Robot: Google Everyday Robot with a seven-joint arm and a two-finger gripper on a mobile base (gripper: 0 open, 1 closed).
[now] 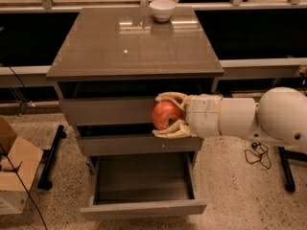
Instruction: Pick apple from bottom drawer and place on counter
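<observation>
My gripper (pixel 165 115) is shut on the red apple (pixel 165 115), its two pale fingers (pixel 171 98) above and below the fruit. It holds the apple in the air in front of the top drawer's front, just below the counter's front edge. The white arm reaches in from the right. The bottom drawer (pixel 143 208) stands pulled open below, and what I see of its inside is bare. The counter (pixel 129 47) is the glossy brown slab on top of the cabinet.
A white bowl (pixel 162 9) sits at the counter's back edge. A cardboard box (pixel 13 164) stands on the floor at the left. A black stand leg (pixel 50 158) lies beside the cabinet. Cables and another leg (pixel 286 169) are on the right floor.
</observation>
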